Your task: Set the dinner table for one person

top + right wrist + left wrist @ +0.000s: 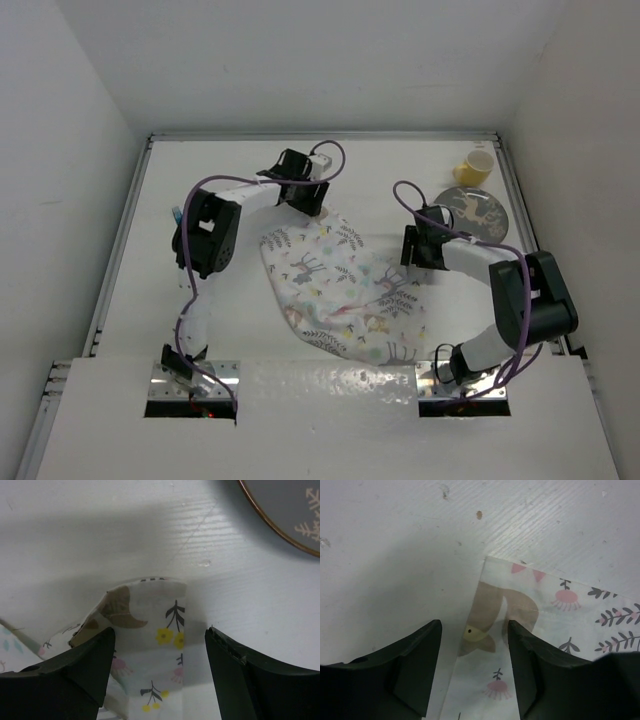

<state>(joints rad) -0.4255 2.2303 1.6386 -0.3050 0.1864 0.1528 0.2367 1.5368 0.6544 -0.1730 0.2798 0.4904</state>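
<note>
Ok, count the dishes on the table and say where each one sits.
2. A yellow cup stands in the far right corner, and a grey patterned plate lies just nearer than it. Others may be hidden.

dinner table (390,165) | deer-print mat (340,290) ctr, rumpled | grey plate (472,211) + yellow cup (474,168) far-r corner

The top camera sits high behind the arm bases and looks steeply down, far enough off to take in the whole table (230,150), the printed cloth (345,290) and the plate (472,212). The left wrist camera looks down past the left claw (475,630), very near the table, at one cloth corner. The right wrist camera, equally near, looks past the right claw (159,637) at a folded cloth corner and the plate's rim. The top view shares both spots.
</note>
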